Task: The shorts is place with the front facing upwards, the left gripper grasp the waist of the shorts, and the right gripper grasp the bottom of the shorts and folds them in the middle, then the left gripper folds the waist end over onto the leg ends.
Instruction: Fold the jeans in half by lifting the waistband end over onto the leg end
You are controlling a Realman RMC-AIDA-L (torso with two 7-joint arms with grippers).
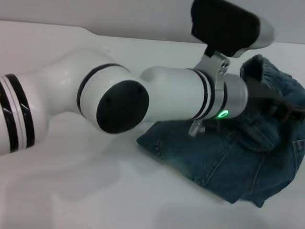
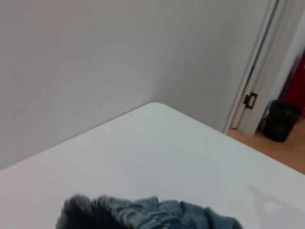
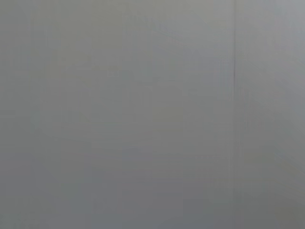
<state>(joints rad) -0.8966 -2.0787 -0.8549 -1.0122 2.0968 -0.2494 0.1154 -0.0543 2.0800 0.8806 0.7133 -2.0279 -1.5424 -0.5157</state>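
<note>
head view: left arm (image 1: 64,108), white with black bands, stretched from the tabletop's left side across toward its right edge; green light (image 1: 223,114) lit on the silver wrist section; black camera housing (image 1: 227,23) mounted above the wrist. left gripper (image 1: 286,107), black, reaching into the raised part of the shorts (image 1: 233,157); fingers (image 1: 294,110) partly sunk in denim, though the exact closure cannot be told for certain. shorts bunched in a mound on the white tabletop (image 1: 84,193), near its right edge, roughly midway between the far and near edges; upper fold lifted off the surface beside the gripper, lower layers spread flat toward the near edge; stitched seams and a pocket edge visible on the right flank. whether either end is held not clear from this view.

left wrist view: puckered, gathered denim band, the waist end (image 2: 143,213), seen just below the camera, raised over the tabletop (image 2: 157,152); far corner of the tabletop meeting a plain wall (image 2: 95,57); door frame (image 2: 259,67), dark bin (image 2: 281,119) and wooden floor beyond.

right wrist view: uniform grey surface only; right gripper not seen in any view, state not to be told.
</note>
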